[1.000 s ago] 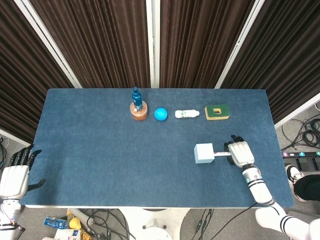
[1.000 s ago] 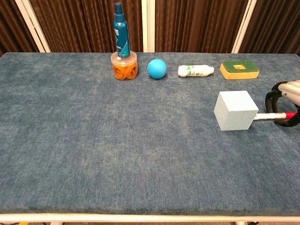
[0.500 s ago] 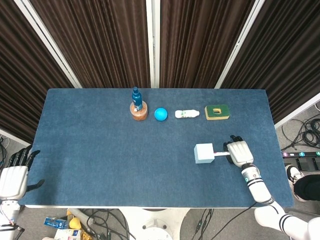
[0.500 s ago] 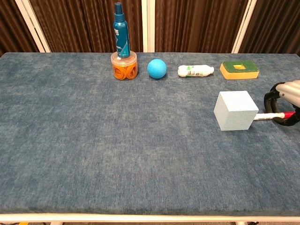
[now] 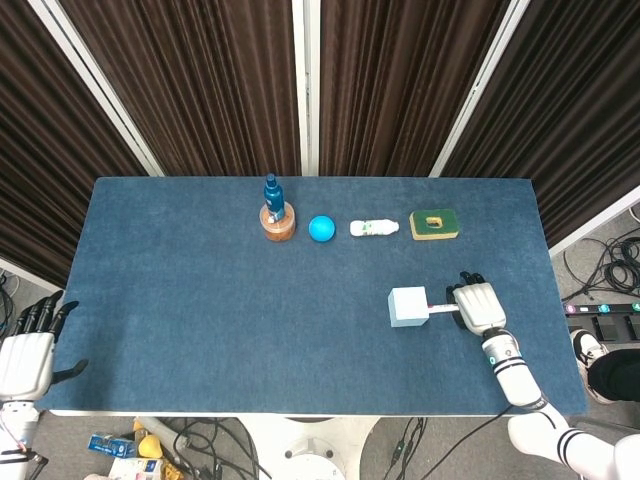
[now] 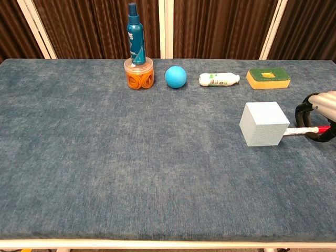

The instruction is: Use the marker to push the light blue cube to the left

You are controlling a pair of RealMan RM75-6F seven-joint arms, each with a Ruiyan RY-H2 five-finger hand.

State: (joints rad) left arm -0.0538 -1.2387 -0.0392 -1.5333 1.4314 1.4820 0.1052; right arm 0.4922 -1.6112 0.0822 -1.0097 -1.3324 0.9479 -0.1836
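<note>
The light blue cube (image 5: 407, 306) (image 6: 264, 124) sits on the blue table at the right of centre. My right hand (image 5: 478, 306) (image 6: 319, 114) lies just right of it and holds a white marker with a red end (image 5: 439, 307) (image 6: 302, 131). The marker lies level, pointing left, and its tip touches the cube's right face. My left hand (image 5: 30, 346) hangs off the table's left edge, fingers apart, holding nothing; the chest view does not show it.
Along the back stands a row: a blue spray bottle (image 6: 135, 34) on top of an orange jar (image 6: 139, 74), a blue ball (image 6: 176, 76), a small white bottle on its side (image 6: 219, 79), and a yellow-green sponge (image 6: 268, 77). Bare table cloth (image 6: 131, 147) stretches left of the cube.
My left hand has hardly moved beside the table edge. The cube, marker and right hand have barely moved.
</note>
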